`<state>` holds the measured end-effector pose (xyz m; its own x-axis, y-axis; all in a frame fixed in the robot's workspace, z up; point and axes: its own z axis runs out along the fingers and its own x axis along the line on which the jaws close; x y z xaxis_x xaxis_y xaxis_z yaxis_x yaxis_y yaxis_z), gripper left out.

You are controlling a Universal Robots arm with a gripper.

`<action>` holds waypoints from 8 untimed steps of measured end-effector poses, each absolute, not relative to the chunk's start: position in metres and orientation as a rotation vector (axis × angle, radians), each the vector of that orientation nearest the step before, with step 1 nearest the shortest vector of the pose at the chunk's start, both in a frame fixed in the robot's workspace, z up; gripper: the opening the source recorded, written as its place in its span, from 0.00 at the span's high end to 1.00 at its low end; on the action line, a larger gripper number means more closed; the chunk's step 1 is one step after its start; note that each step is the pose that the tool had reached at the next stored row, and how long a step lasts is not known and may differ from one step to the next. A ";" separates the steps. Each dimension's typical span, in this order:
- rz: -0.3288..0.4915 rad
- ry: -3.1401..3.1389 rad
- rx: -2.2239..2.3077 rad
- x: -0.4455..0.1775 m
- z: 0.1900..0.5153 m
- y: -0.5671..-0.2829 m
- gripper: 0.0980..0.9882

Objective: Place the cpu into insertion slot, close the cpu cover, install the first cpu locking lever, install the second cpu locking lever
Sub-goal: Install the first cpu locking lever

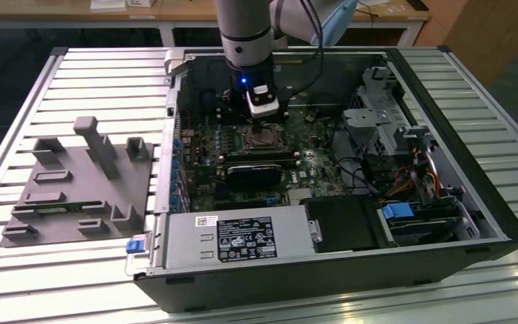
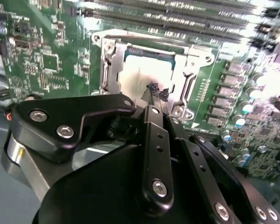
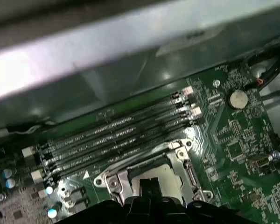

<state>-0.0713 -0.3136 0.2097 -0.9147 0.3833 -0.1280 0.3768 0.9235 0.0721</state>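
Claw (image 2: 157,93) hangs at frame centre in the second wrist view, fingertips pinched together, gripping nothing discernible, directly above the cpu (image 2: 147,74) seated in the insertion slot (image 2: 113,70). Cpu cover (image 2: 191,70) frames it. Judgement: descend squarely, press gently, avoid pins.
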 end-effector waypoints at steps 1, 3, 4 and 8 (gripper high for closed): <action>0.063 2.948 0.585 -0.071 0.210 -0.315 1.00; 0.052 2.958 0.587 -0.069 0.210 -0.316 1.00; 0.049 2.962 0.588 -0.068 0.210 -0.317 1.00; 0.043 2.977 0.590 -0.060 0.210 -0.318 1.00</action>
